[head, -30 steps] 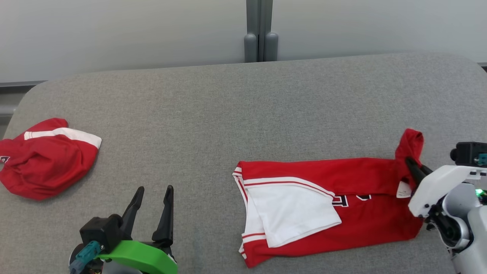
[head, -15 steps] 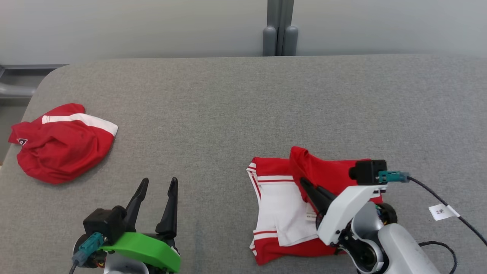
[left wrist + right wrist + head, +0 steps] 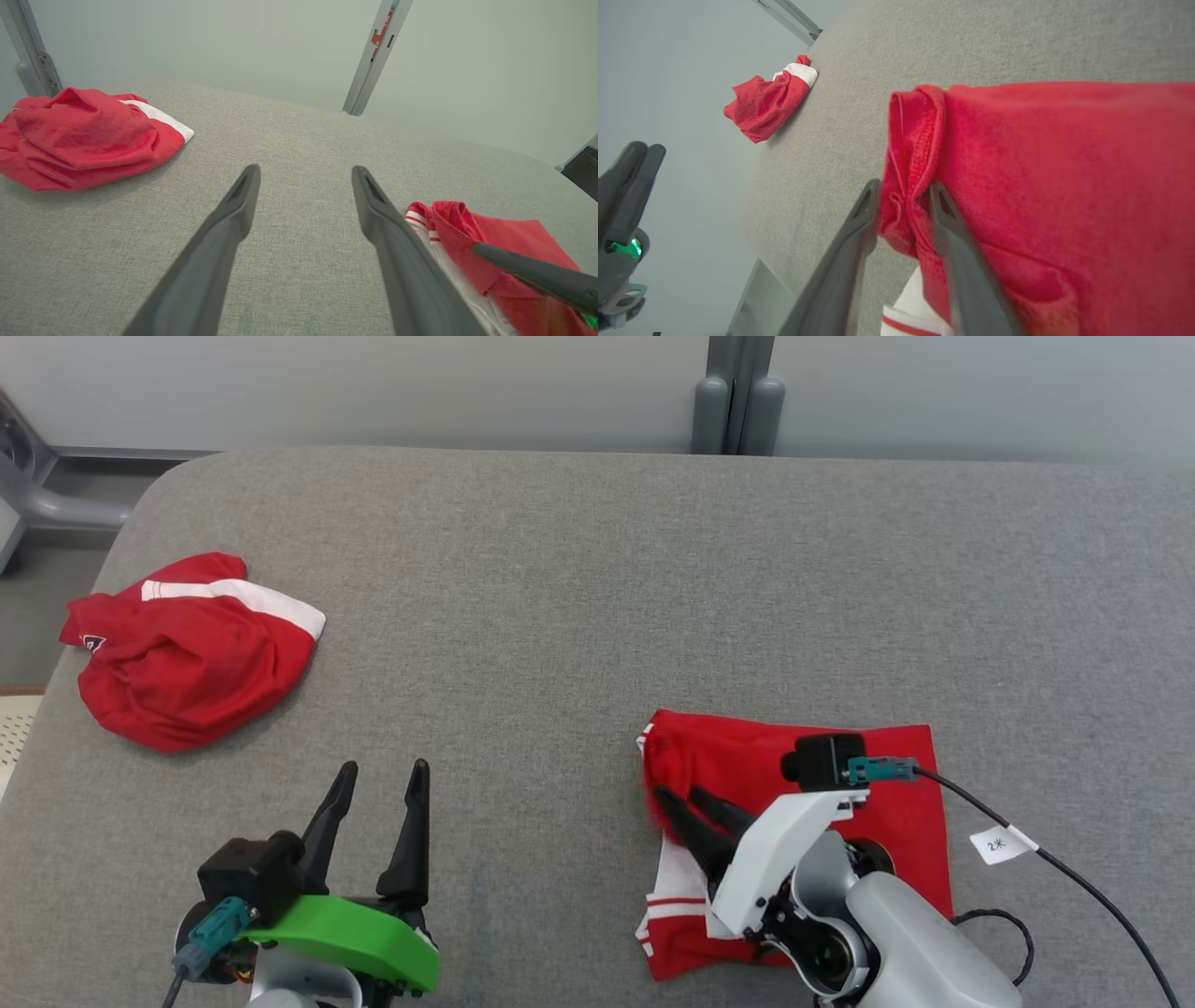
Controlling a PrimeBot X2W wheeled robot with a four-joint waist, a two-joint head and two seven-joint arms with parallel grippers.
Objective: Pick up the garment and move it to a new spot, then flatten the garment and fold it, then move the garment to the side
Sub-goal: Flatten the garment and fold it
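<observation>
Red jersey (image 3: 728, 756), partly folded, lies at the lower right of the frame on the grey bench (image 3: 560, 616). Our right claw (image 3: 680, 795) is opening around its bunched edge; our left claw (image 3: 384, 770) stands apart, empty. We judge the cloth soft and limp, best held by edges.

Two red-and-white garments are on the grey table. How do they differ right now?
The left garment lies crumpled in a heap; the right garment is folded over, mostly flat. The left garment lies untouched, while the right pincer is opening around the right garment's folded edge. Both are red with white trim.
</observation>
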